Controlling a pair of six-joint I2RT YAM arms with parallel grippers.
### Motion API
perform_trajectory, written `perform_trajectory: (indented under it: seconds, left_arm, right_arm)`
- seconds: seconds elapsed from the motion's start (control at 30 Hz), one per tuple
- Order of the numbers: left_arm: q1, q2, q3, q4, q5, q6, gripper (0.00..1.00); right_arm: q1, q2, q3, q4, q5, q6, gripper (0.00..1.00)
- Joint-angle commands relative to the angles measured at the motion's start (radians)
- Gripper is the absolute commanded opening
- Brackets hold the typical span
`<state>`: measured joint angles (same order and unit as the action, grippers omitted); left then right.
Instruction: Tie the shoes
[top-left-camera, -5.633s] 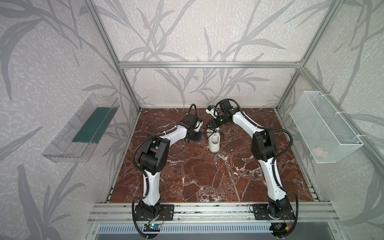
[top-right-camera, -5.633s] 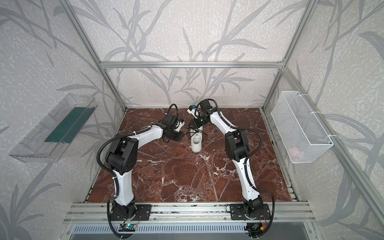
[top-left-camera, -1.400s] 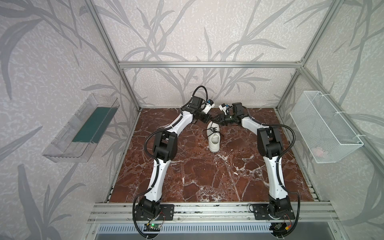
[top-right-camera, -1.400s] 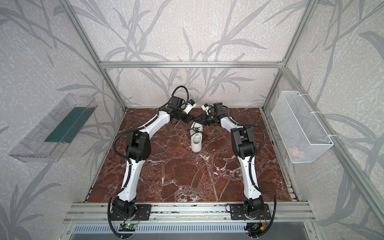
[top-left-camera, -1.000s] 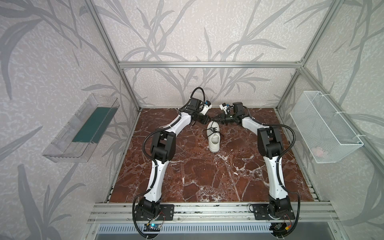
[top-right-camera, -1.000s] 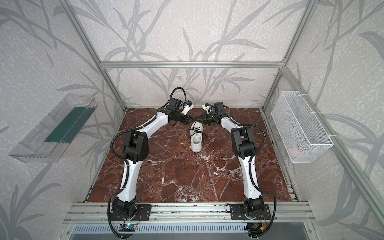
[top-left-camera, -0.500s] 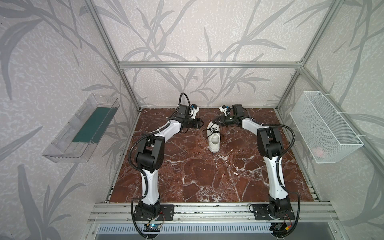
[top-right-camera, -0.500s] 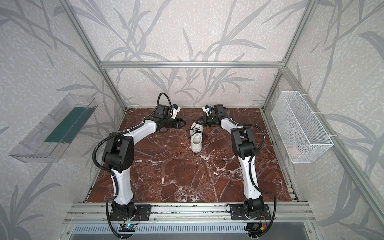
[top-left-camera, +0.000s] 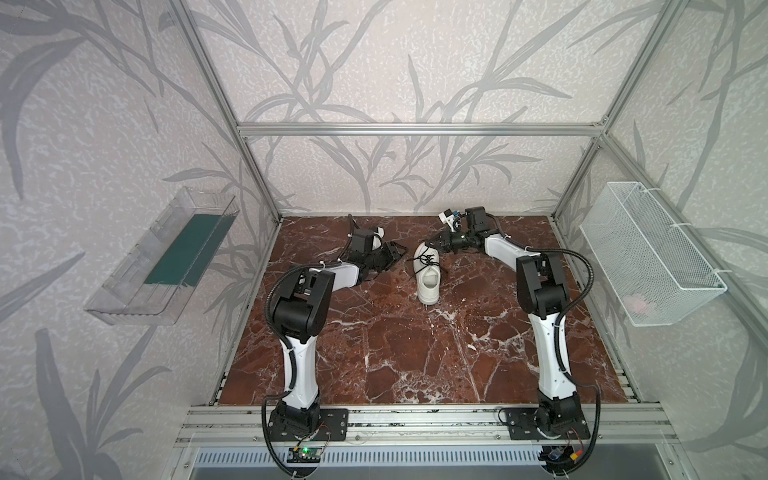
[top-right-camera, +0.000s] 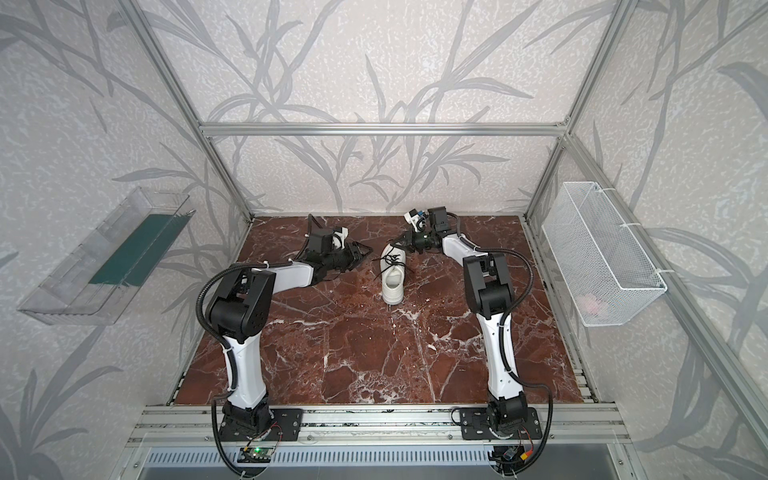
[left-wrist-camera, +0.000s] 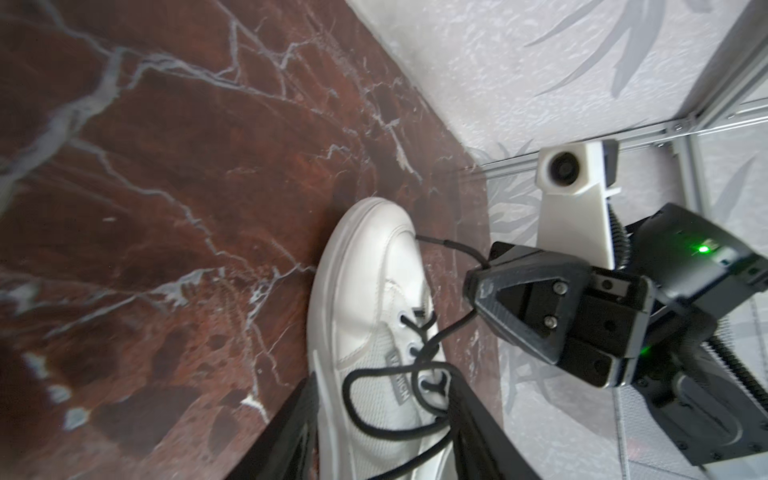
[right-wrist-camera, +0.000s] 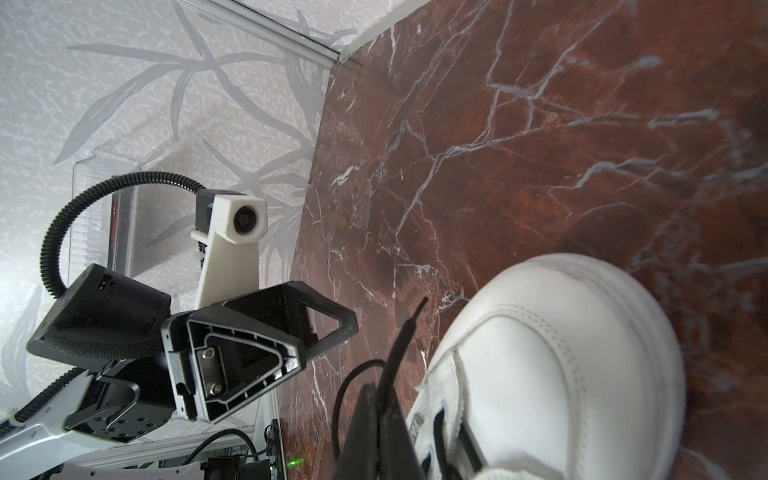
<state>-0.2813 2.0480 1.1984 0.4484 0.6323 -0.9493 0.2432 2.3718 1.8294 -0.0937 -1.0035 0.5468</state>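
A white sneaker (top-left-camera: 429, 286) (top-right-camera: 392, 286) lies near the back wall, its toe pointing toward that wall. Its thin black laces (top-left-camera: 428, 262) are loose over the tongue. My right gripper (top-left-camera: 432, 243) (top-right-camera: 399, 242) (right-wrist-camera: 376, 388) sits at the toe end, shut on one black lace (left-wrist-camera: 453, 328). That lace runs from the eyelets to the gripper, and its tip (right-wrist-camera: 415, 316) pokes out past the jaws. My left gripper (top-left-camera: 398, 254) (top-right-camera: 365, 250) (left-wrist-camera: 380, 374) hovers open just left of the shoe and holds nothing. A lace loop (left-wrist-camera: 353, 386) lies on the tongue in front of it.
A clear plastic bin (top-left-camera: 166, 257) with a green insert hangs on the left wall. A white wire basket (top-left-camera: 648, 253) hangs on the right wall. The back wall and aluminium frame posts (top-left-camera: 266, 195) stand close behind the shoe. Red marble floor (top-left-camera: 415, 353) stretches toward the arm bases.
My left gripper has drawn back left from beside the shoe's toe, and its jaws have widened. The right gripper has shut on the lace.
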Motion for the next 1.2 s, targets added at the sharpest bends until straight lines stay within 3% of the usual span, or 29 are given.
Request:
perform_trajectory:
  seconds: [0.0,0.73,0.97,1.17]
  left_arm:
    - [-0.005,0.033,-0.026,0.201,0.024,-0.177,0.52]
    - [-0.059,0.063,-0.057,0.184,0.018,-0.181,0.51]
    - [-0.059,0.022,-0.104,0.12,-0.023,-0.132,0.51]
    - [-0.062,0.038,-0.1,0.169,-0.01,-0.156,0.52]
  right_arm:
    - [-0.002,-0.061,0.023,-0.031,0.0,-0.034,0.0]
    - [-0.001,-0.061,0.038,-0.041,0.002,-0.034,0.0]
    - [-0.001,-0.062,0.041,-0.052,0.0,-0.043,0.0]
    - [0.001,-0.059,0.04,-0.058,-0.003,-0.044,0.0]
